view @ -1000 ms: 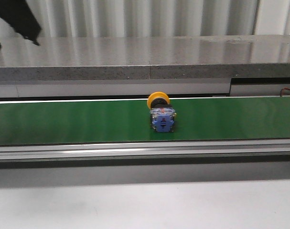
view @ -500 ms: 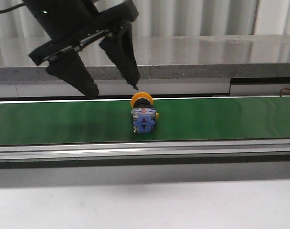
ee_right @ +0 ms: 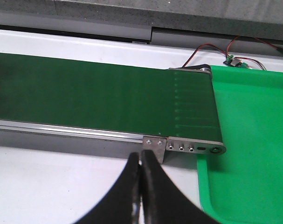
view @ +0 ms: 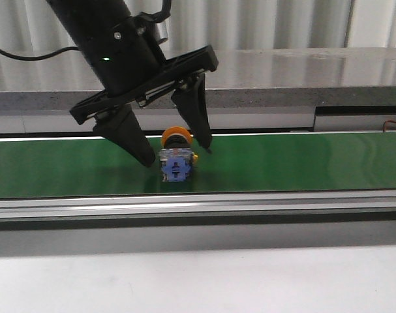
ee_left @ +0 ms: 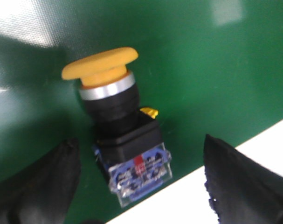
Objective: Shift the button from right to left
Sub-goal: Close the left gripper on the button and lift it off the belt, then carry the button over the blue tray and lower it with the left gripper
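Button point(view: 176, 158) is found lying on the green belt point(view: 302, 163), between the spread fingers of the left gripper point(view: 178, 151), untouched. Its long axis runs near to far, cap far. Right gripper point(ee_right: 140, 186) is seen closed, empty, well off to the right.

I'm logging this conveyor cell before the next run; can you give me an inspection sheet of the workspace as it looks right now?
Surface: green conveyor belt with metal side rails, on a white table.
Job's things: button lying on its side on the belt, yellow cap toward the back, blue block toward the camera.
Clutter: nothing seen on the belt besides the button.
Grippers: left gripper open, fingers either side of the button, not touching; right gripper shut, empty, over the table near the belt's end.
Cables: red and black wires by the belt's end.
Surroundings: green tray beyond the belt's end; grey ledge behind.
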### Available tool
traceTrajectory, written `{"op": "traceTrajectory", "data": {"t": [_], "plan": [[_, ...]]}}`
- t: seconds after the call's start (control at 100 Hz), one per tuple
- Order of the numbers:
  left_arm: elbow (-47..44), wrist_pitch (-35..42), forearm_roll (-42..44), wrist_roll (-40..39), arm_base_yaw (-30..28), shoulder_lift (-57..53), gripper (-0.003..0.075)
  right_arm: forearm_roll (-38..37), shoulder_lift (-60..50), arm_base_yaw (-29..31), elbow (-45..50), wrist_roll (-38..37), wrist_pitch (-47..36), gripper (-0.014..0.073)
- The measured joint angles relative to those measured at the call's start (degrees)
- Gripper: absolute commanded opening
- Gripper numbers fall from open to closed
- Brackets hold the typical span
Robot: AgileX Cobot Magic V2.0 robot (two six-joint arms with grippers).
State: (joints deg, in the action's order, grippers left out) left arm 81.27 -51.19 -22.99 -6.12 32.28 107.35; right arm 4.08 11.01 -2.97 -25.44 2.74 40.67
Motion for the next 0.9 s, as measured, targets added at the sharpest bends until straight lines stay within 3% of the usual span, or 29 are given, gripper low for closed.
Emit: {"op": "traceTrajectory", "data": {"t": [0.11, 0.18, 0.37, 0.47, 0.74, 0.9], "plan": [[0.2, 0.4, 2.1, -2.2, 0.0, 0.8, 0.0518, 0.0, 0.0, 0.0, 0.0, 0.0, 0.0, -0.0066], [0.2, 0.5, 4.3, -4.1, 0.0, 1.0, 0.0470, 0.0, 0.0, 0.0, 0.0, 0.1, 0.0, -0.0066], [0.3, 0.1, 7.4, -5.9, 0.0, 1.0, 0.0177, 0.0, 0.0, 0.0, 0.0, 0.1, 0.0, -0.0066], [0.4, 0.1, 7.8, -6.1, 0.0, 1.0, 0.0080, 0.0, 0.0, 0.0, 0.0, 0.1, 0.0, -0.0066], [1.1, -1.7, 8.5, -6.1, -0.1, -1.1, 0.0060, 0.0, 0.0, 0.0, 0.0, 0.0, 0.0, -0.0066], [1.2, -3.7, 11.3, -5.9, -3.2, -6.1, 0.0060, 0.0, 0.0, 0.0, 0.0, 0.0, 0.0, -0.0066]]}}
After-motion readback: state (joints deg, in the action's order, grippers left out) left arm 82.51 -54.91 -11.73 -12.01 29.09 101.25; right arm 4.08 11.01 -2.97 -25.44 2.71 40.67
